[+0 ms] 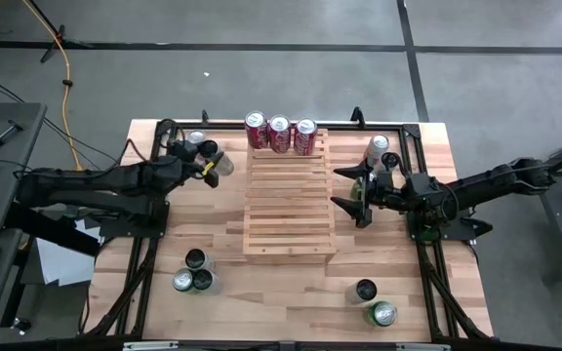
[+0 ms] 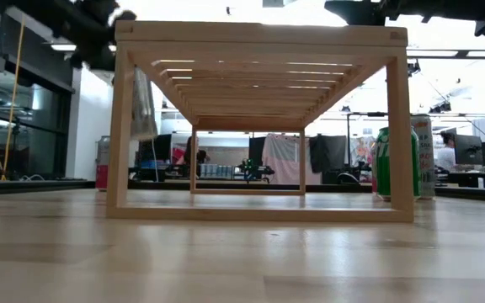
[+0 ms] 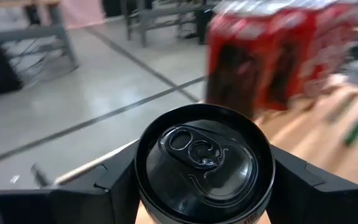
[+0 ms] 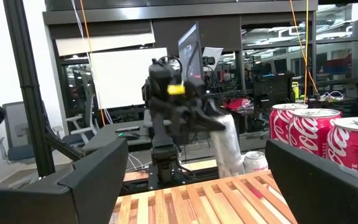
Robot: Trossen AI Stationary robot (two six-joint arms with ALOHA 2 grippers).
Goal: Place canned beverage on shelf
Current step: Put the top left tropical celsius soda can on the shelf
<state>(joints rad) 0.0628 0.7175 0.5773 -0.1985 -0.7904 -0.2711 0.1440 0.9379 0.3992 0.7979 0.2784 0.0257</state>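
Left gripper [image 3: 204,186] clamps a black-topped round can [image 3: 204,163] beside the slatted light-wood shelf [image 1: 290,200]. Right gripper [image 1: 351,185] spread wide, empty. Three glossy red cans [image 1: 279,133] on shelf's far end.

Around my table lies a grey concrete floor [image 1: 261,24] crossed by dark seam lines, with an orange cable [image 1: 64,68] trailing at ten o'clock. Across the room I see bright ceiling lights [image 2: 453,52], grey workbenches [image 3: 160,15], a whiteboard [image 4: 126,78], and a seated person [image 2: 447,151] among monitors [image 2: 466,150].
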